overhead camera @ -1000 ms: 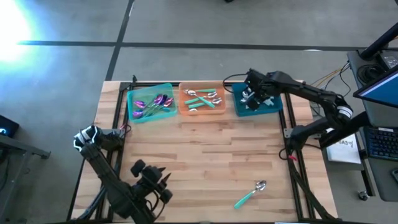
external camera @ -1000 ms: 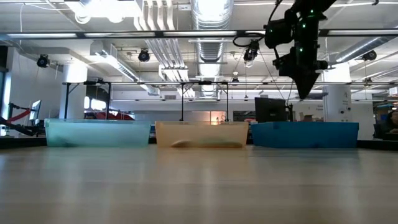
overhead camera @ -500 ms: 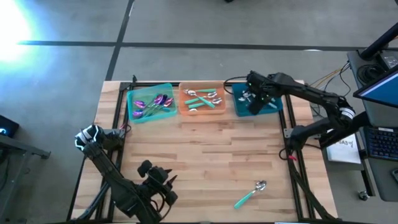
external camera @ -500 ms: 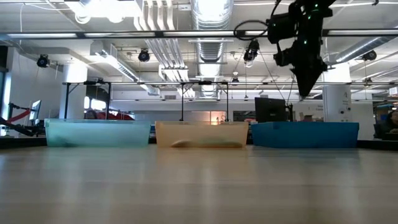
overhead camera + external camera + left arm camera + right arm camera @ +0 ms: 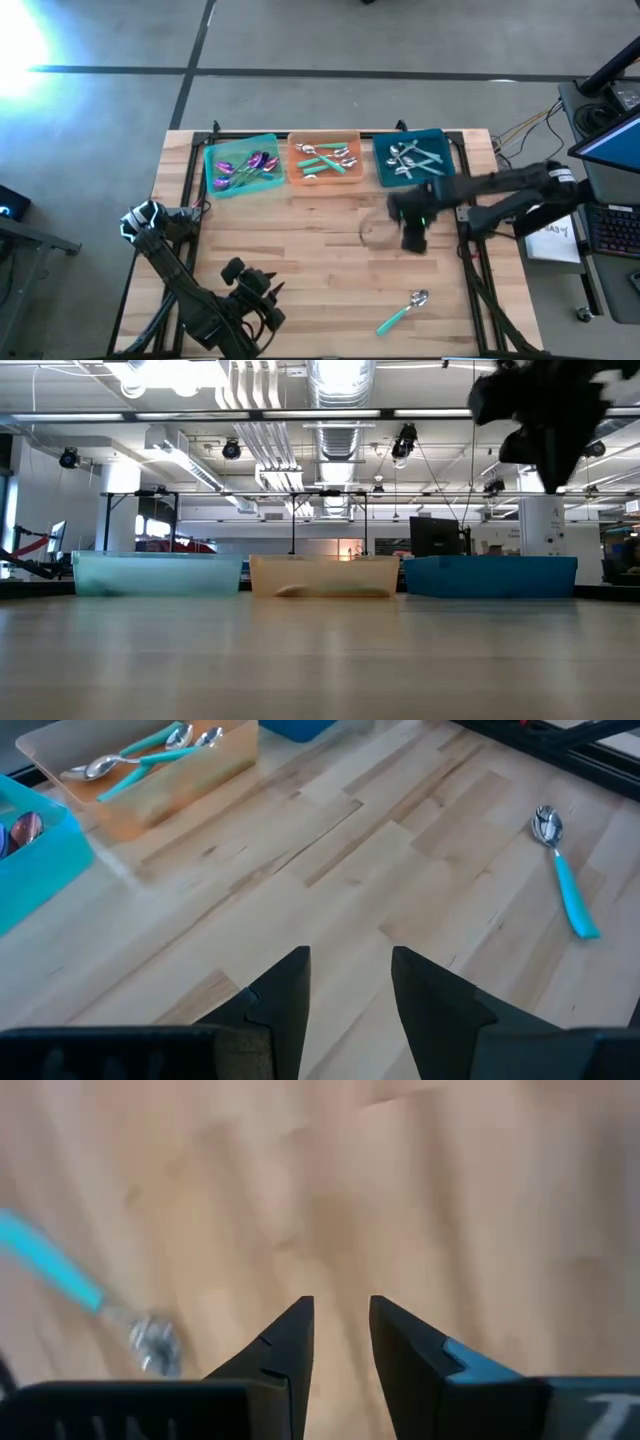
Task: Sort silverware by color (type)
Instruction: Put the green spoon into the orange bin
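Near the front right of the surface (image 5: 320, 260) I see one loose spoon (image 5: 403, 311), silver-headed with a teal handle, lying flat on the wood; its long axis runs on a diagonal, the bowl toward the back right and the handle tip toward the front left. In the left wrist view the same spoon (image 5: 562, 867) lies alone, apart from everything else. The rest of the silverware sits along the back edge: purple-headed spoons (image 5: 243, 167) in the green tray (image 5: 212, 150) at the left, silver-headed teal-handled spoons (image 5: 327, 158) in the orange tray (image 5: 297, 176) in the middle, and all-silver spoons (image 5: 410, 158) in the teal tray (image 5: 440, 140) at the right. My right gripper (image 5: 414, 240) hangs over bare wood, between the teal tray and the loose spoon and clear of both; its wrist view shows the fingers (image 5: 283, 1345) a little apart with nothing between them, and the spoon blurred off to one side. My left gripper (image 5: 262, 306) waits high above the surface at the front left corner, its fingers (image 5: 290, 990) spread and holding nothing, pointed across the surface toward the trays.
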Controlling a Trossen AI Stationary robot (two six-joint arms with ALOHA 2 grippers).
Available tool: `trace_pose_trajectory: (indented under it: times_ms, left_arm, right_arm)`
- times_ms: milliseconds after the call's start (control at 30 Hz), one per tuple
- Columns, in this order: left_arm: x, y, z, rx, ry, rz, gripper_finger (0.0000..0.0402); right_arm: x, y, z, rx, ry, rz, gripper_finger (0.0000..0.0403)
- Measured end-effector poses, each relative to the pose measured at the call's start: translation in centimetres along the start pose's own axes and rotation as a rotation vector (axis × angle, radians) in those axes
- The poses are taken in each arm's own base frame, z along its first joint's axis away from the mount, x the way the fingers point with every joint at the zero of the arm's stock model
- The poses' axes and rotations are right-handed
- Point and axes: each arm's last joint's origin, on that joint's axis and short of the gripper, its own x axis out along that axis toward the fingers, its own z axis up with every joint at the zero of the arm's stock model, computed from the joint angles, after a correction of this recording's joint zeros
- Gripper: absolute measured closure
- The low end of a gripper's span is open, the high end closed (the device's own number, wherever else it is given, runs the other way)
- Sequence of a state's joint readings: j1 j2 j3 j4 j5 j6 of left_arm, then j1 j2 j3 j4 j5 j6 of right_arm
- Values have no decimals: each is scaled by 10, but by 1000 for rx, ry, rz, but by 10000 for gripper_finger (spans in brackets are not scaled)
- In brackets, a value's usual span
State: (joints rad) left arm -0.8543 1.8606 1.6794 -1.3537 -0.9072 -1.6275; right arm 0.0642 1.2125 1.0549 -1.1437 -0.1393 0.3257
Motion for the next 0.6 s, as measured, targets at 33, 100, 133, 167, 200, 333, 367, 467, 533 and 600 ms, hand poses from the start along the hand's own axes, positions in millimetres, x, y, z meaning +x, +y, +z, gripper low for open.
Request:
trace_pose_trajectory:
  times_ms: [33, 100, 133, 167, 200, 333, 367, 467, 533, 600]
  left_arm:
    - [0, 0, 0, 0, 3, 0, 275]
    - [-1, 0, -1, 7, 10, -1, 275]
    - [-1, 0, -1, 13, 12, -2, 275]
    - [-1, 0, -2, 16, 17, -3, 275]
    - [-1, 0, -2, 18, 23, -4, 275]
    - [-3, -2, -4, 12, 37, -19, 275]
    - [-4, -2, -5, 9, 37, -25, 275]
    - [-7, -3, -7, 6, 39, -43, 275]
    - [-10, -4, -9, 3, 40, -58, 275]
    - [-14, -6, -12, -5, 43, -79, 275]
  right_arm:
    - [5, 13, -5, -58, 3, 12, 310]
    - [13, 39, -15, -190, -6, 46, 311]
    - [16, 52, -22, -256, -11, 65, 312]
    - [20, 64, -28, -320, -22, 88, 313]
    - [23, 76, -35, -381, -40, 116, 314]
    - [31, 119, -57, -574, -139, 223, 312]
    - [32, 128, -61, -600, -175, 230, 312]
    - [38, 151, -72, -661, -269, 232, 313]
    - [45, 163, -76, -687, -287, 238, 314]
    - [53, 172, -75, -698, -280, 237, 314]
